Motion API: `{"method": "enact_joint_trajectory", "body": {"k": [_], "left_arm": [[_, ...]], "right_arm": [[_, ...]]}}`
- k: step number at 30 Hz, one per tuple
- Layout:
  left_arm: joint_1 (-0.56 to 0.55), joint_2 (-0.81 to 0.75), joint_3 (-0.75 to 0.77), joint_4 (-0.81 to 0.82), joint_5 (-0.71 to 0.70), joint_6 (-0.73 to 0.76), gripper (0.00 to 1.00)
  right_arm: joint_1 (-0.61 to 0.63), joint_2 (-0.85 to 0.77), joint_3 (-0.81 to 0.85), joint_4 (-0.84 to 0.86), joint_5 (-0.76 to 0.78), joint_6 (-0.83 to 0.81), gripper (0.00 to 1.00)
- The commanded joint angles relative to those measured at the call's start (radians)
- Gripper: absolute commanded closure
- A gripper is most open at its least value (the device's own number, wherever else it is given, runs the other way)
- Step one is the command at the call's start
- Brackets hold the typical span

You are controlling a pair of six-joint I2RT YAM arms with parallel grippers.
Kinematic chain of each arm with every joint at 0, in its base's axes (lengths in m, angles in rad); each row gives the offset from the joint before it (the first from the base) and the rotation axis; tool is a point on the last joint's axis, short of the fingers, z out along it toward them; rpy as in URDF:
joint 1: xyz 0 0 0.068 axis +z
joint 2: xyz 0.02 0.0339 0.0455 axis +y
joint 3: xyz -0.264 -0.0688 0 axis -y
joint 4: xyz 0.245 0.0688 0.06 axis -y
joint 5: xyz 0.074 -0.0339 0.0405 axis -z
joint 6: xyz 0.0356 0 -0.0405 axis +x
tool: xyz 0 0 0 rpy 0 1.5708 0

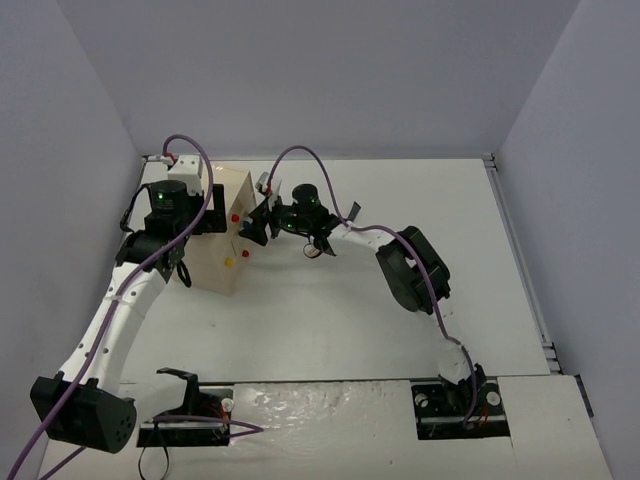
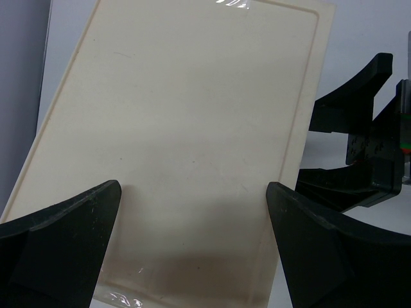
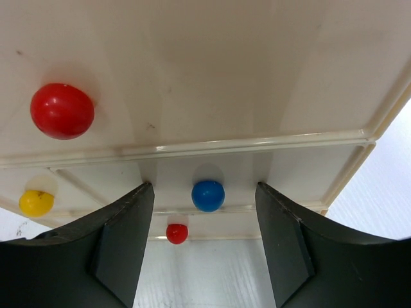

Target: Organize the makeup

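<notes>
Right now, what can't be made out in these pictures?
- Makeup: none shows in any view; the box's inside is hidden by its own walls.
- Box top, top external: partly covered by the left arm.
- Box's lower corners, left wrist: partly behind the left jaws and cut by the bottom edge.

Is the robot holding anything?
Nothing. The left gripper is open over the box top; the right gripper is open around the blue knob, not touching it.
</notes>
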Motion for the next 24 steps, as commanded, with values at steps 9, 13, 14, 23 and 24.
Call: {"method": "enact_joint_trajectory", "body": {"k": [9, 13, 14, 23, 24], "left_arm": [[-0.017, 0.002, 0.032, -0.026, 0.112, -0.019, 0.03], [-0.015, -0.001, 0.032, -0.026, 0.099, -0.021, 0.03], [-0.015, -0.002, 0.032, -0.026, 0.096, -0.021, 0.03], [0.000, -0.028, 0.020, -0.011, 0.067, -0.035, 0.03], [0.004, -0.035, 0.019, -0.010, 0.055, -0.039, 0.03]], "right_arm": [[0.032, -0.135, -0.007, 0.107, 0.056, -0.038, 0.28], [0.035, -0.233, -0.061, 0.044, 0.076, -0.084, 0.27], [0.035, -0.252, -0.070, 0.042, 0.077, -0.087, 0.27], [0.044, -0.340, -0.101, 0.012, 0.106, -0.098, 0.27], [0.046, -0.336, -0.095, 0.006, 0.106, -0.098, 0.27]]}}
